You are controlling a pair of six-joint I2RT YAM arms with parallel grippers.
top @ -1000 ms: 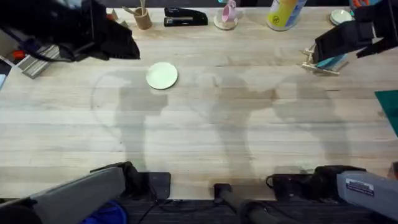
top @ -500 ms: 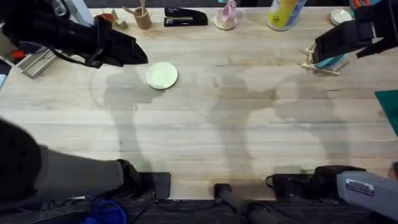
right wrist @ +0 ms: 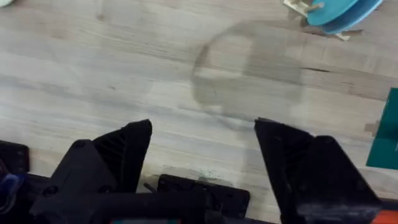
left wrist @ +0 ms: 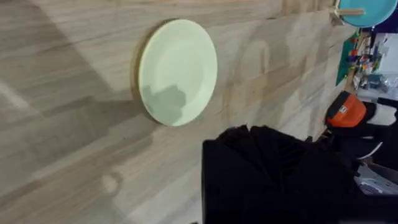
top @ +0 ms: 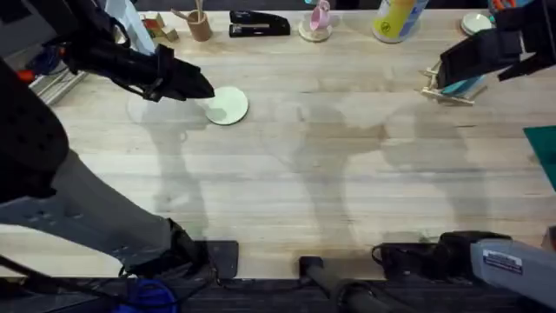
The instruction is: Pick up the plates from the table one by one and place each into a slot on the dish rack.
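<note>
Fingers on the right gripper (right wrist: 202, 168) are wide apart; the left gripper's (top: 198, 89) I cannot tell. Its tip is still above and to the side of the cream plate (top: 227, 106), flat on the table (top: 347, 174). Slide low under the rim, then squeeze gently.

Cream plate (top: 228, 106) flat on worktop (top: 287, 183), far left. Dish rack (top: 447, 89) far right, teal plates (top: 465, 86) standing in its slots.

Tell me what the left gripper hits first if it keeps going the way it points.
Most likely the cream plate: the left gripper points right at its near rim, but is not yet close to touching. It is still well above the table, so it might pass over.
</note>
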